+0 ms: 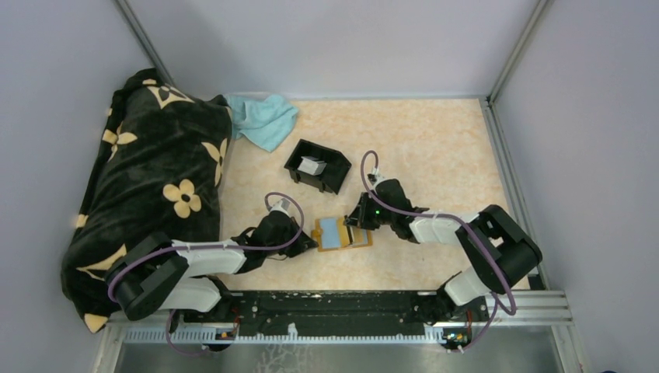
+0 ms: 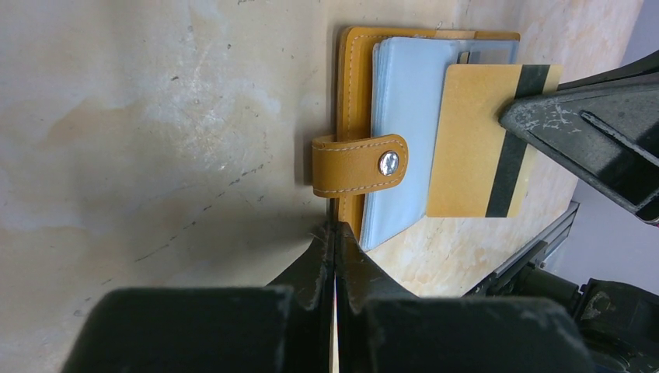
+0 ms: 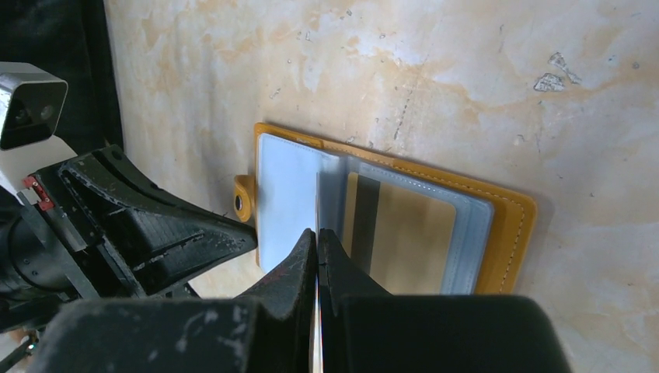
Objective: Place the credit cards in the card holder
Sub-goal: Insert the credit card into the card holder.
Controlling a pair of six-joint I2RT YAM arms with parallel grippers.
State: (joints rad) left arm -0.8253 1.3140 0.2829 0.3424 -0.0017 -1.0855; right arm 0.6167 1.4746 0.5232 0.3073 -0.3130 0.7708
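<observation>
The orange card holder [image 1: 364,239] lies open on the table between my arms, with its blue and clear sleeves showing. In the left wrist view its cover [image 2: 353,85] and snap tab [image 2: 350,167] face me. A gold credit card [image 2: 466,155] with a black stripe is held by my right gripper above the holder. Another shows in the right wrist view [image 3: 412,233], beside the holder's cover [image 3: 509,233]. My right gripper [image 1: 353,224] [image 3: 319,231] is shut, with its tips on the held card. My left gripper [image 1: 311,242] [image 2: 336,227] is shut, with its tips at the holder's near corner.
A black open tray [image 1: 336,175] behind the holder has a pale card [image 1: 312,165] in it. A black flowered blanket [image 1: 155,186] covers the left side. A teal cloth [image 1: 264,118] lies at the back. A metal rail [image 1: 334,307] runs along the near edge.
</observation>
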